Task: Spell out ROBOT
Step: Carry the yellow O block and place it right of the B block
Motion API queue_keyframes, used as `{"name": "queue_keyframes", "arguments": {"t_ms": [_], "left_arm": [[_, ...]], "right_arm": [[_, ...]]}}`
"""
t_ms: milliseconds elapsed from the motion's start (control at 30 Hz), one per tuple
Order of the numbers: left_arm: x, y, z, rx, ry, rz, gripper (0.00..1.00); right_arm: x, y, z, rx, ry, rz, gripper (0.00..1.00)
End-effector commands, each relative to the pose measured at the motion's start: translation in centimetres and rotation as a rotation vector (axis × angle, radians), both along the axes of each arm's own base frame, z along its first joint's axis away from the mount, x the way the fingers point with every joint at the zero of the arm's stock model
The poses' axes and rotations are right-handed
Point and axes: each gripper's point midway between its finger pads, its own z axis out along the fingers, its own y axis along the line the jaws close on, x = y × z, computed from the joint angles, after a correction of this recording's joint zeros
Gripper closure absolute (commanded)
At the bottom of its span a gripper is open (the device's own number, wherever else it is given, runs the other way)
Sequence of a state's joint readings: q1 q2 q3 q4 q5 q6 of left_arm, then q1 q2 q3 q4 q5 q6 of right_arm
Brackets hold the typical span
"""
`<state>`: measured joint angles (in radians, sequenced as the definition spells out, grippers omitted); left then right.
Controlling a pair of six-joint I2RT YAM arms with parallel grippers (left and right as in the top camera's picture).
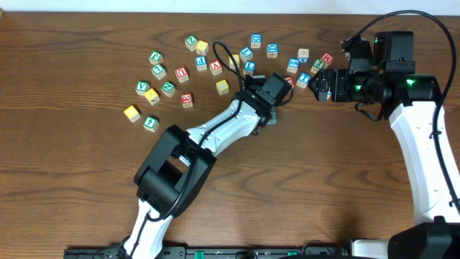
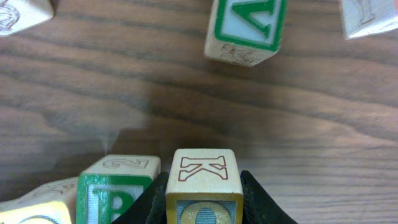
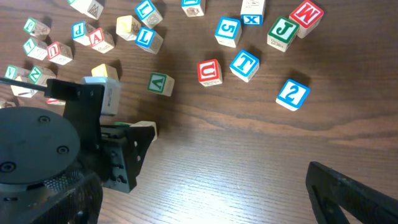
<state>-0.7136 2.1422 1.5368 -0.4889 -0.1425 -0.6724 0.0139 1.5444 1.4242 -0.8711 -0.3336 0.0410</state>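
Plainly, the left gripper (image 2: 203, 208) is pinching the O block (image 2: 203, 180) between its black fingers (image 2: 149, 202). The left wrist view reads an outlined brown K on the block's top face and a blue O on the face toward the camera. Just left of the O block stands a green B block (image 2: 115, 193), with one finger between the two. Beyond the O block, well apart, lies a green A block (image 2: 245, 28). The overhead view gives none of that lettering. It shows the left gripper (image 1: 272, 92) among scattered blocks on the brown table (image 1: 323, 194), and the right gripper (image 1: 321, 86) near the O block's right. The right wrist view reads a blue T block (image 3: 244, 64), a red U block (image 3: 209, 71), a blue 2 block (image 3: 292, 93), a green J block (image 3: 283, 31) and a red M block (image 3: 306, 15). It shows just one dark finger (image 3: 354, 196) of the right gripper, but its jaws stand wide open.
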Motion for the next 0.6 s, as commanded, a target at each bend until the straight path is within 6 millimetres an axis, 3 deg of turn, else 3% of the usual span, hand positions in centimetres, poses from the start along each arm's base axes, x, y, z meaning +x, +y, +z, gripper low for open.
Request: {"name": "queue_keyframes", "arguments": {"t_ms": [0,233,400,567], "left_arm": [[0.28,1.13,-0.01,0.031,0.001,0.042,0.73],[-0.34,1.59,-0.25,0.051,0.028,0.041,0.72],[-0.06,1.35,-0.01,0.040,0.015,0.041,0.54],[0.16,1.18,0.28,0.031,0.003,0.041,0.51]], "right_arm": [[0.37,-0.39,0.77,0.003,-0.020,-0.005,0.01],[0.37,-0.40,0.77,0.002,-0.020,-0.006,0.01],[0.37,-0.39,0.77,0.003,-0.020,-0.005,0.01],[0.37,-0.39,0.77,0.003,-0.020,-0.005,0.01]]}}
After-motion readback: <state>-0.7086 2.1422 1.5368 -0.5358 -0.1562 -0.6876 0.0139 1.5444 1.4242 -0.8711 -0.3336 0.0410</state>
